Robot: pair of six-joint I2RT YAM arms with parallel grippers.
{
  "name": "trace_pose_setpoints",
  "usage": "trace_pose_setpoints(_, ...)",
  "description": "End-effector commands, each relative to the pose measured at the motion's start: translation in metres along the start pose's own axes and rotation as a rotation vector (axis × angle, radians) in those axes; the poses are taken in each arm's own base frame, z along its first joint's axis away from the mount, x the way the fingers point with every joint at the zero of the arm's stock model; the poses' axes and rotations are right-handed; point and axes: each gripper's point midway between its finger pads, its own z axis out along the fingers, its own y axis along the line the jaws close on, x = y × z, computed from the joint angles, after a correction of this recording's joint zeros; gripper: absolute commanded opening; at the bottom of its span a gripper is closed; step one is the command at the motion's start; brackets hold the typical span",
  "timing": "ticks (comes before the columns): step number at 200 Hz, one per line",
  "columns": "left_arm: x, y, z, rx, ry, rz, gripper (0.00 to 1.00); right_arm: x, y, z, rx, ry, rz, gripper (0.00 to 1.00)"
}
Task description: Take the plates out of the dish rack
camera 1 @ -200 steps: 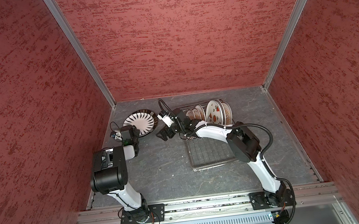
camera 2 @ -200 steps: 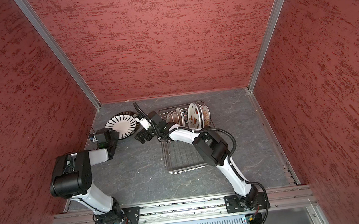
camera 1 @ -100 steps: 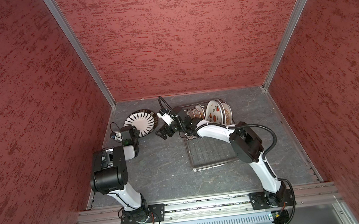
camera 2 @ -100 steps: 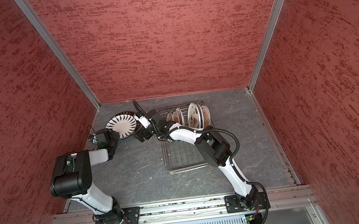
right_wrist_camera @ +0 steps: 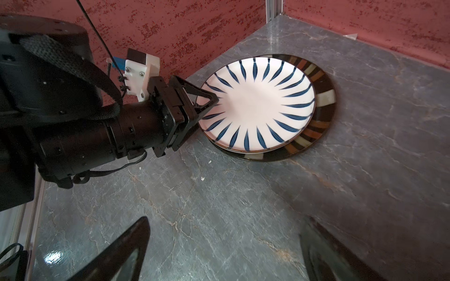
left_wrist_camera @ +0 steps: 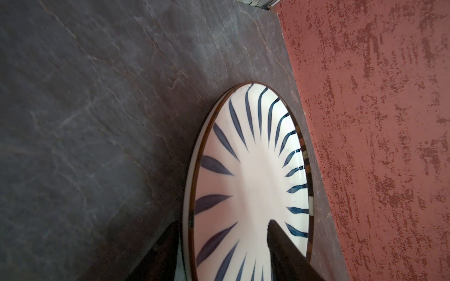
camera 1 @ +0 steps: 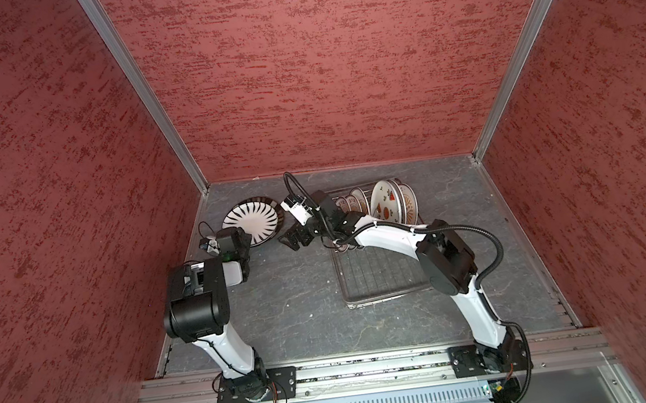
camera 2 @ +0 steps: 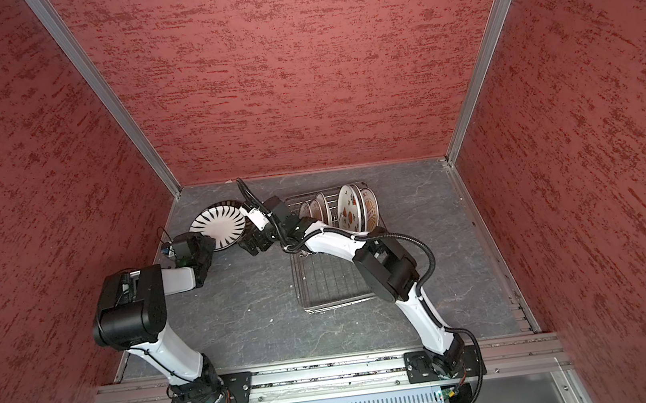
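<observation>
Atop dark banded plate (right_wrist_camera: 322,116), white plate (right_wrist_camera: 255,104), blue radial strokes, brown rim

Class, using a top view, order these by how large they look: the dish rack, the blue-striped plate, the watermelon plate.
1. dish rack
2. blue-striped plate, lying flat
3. watermelon plate; it stands on edge, seen slantwise, so this ranking is unsure
</observation>
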Motion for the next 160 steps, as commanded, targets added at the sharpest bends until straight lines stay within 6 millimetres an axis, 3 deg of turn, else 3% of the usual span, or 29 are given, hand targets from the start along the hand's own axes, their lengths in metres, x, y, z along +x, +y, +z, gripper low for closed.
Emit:
trace_pose_setpoints(1,-0.007,-0.016,0.001,0.050,-0.014,0.011,0.57,-0.019,0.010,-0.016,0.013,-0.037,-0.042,0.97)
trace_pose_setpoints(44,-0.005,-0.018,0.008,0.049,0.001,0.013,0.51,-0.018,0.011,-0.019,0.013,-0.044,-0.044,0.97)
trace_pose_setpoints(103,-0.006,-0.021,0.006,0.037,-0.009,0.026,0.53,-0.017,0.012,-0.023,0.013,-0.047,-0.046,0.97)
trace_pose_setpoints(129,-0.008,-0.022,-0.004,0.049,-0.010,0.022,0.61,-0.020,0.015,-0.028,0.011,-0.052,-0.046,0.97)
trace_pose_setpoints(139,-0.011,-0.021,-0.010,0.048,-0.030,0.020,0.77,-0.021,0.015,-0.032,0.013,-0.057,-0.046,0.97)
trace_pose_setpoints(160,-0.013,-0.014,-0.019,0.020,-0.038,0.021,0.87,-0.024,0.021,-0.038,0.008,-0.069,-0.055,0.97)
